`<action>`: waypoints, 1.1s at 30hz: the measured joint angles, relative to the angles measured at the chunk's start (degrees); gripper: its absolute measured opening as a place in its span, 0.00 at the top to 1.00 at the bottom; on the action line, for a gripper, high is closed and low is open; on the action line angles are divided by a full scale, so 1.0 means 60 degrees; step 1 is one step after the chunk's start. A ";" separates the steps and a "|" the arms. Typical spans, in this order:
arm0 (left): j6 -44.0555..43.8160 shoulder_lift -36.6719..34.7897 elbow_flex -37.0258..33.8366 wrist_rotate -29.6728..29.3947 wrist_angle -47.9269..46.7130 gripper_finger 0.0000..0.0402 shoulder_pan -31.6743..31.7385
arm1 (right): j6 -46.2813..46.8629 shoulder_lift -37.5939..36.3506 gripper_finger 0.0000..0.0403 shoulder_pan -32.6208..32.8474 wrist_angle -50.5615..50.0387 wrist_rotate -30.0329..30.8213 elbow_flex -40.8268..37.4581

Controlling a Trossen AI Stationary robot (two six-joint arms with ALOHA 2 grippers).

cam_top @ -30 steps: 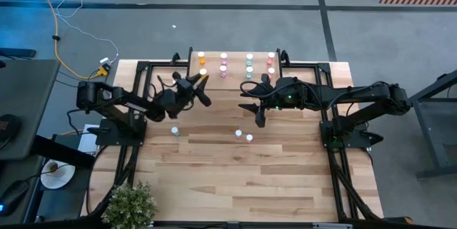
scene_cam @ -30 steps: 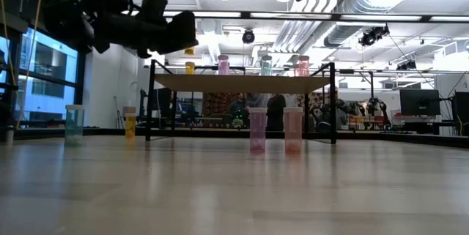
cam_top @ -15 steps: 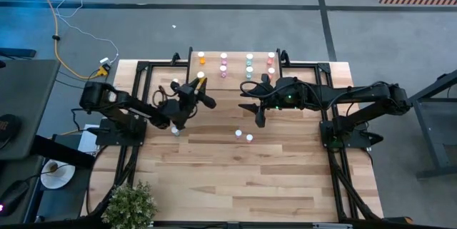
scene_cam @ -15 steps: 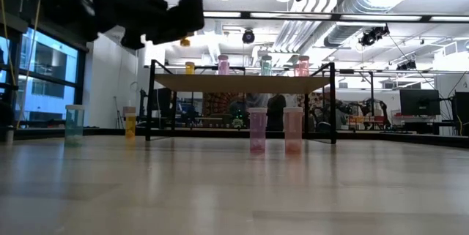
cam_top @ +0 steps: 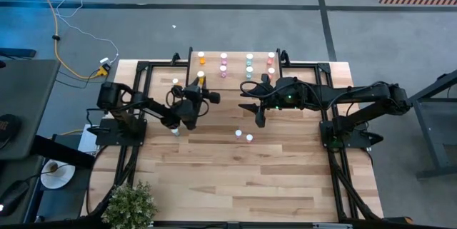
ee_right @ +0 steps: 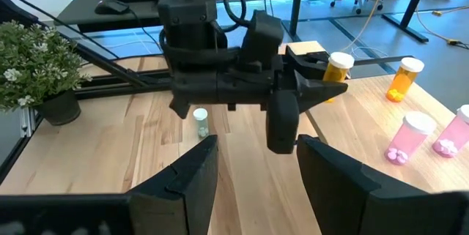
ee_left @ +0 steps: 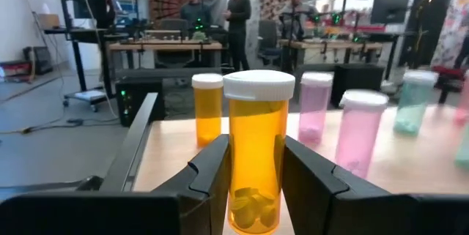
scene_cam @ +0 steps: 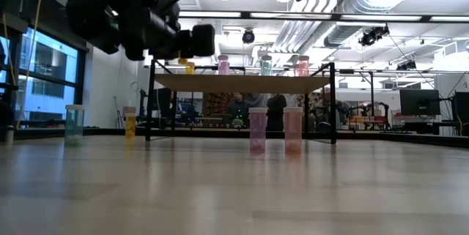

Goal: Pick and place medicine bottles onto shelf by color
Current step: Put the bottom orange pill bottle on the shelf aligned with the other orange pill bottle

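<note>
My left gripper [cam_top: 201, 85] is shut on an orange medicine bottle [ee_left: 256, 154] with a white cap. It holds the bottle upright at the shelf's [cam_top: 235, 73] near left corner. The light-wood shelf carries an orange bottle [ee_left: 207, 108], pink bottles [ee_left: 316, 107] and two teal ones [ee_left: 410, 101], all standing upright. On the table stand a teal bottle [scene_cam: 74, 124], an orange one [scene_cam: 130, 122] and two pink ones [scene_cam: 257, 128]. My right gripper [cam_top: 258, 118] hangs open above the table's middle, with nothing between its fingers. In the low view my left gripper [scene_cam: 199, 41] hides the held bottle. My left gripper pinches the orange bottle's body [ee_left: 236, 163] between its two fingers, on opposite sides below the white cap. The fingers [ee_left: 214, 173] lie level and come from the table's near side. The bottle stands upright, clear of the table. Whether its base touches the shelf I cannot tell.
Black frame rails [cam_top: 146, 79] run along both sides of the table. A potted plant [cam_top: 131, 204] stands at the near left corner. Bare wood lies in the table's near half. People and desks show in the room beyond.
My left gripper has stayed near the shelf's near left corner. It has turned about its wrist and still grips the orange bottle, which now stands upright at the shelf's height.
</note>
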 joint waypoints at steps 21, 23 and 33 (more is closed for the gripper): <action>-0.0643 -0.0008 -0.0001 0.0447 -0.0543 0.76 0.0555 | -0.0017 0.0000 0.56 0.0000 0.0004 0.0000 0.0000; -0.0654 -0.0008 -0.0001 0.0436 -0.0656 0.76 0.0555 | -0.0003 0.0000 0.56 0.0000 0.0004 0.0000 0.0000; -0.0825 -0.0008 -0.0001 0.0647 -0.0869 0.76 0.0808 | 0.0012 0.0000 0.56 0.0003 0.0004 0.0000 0.0000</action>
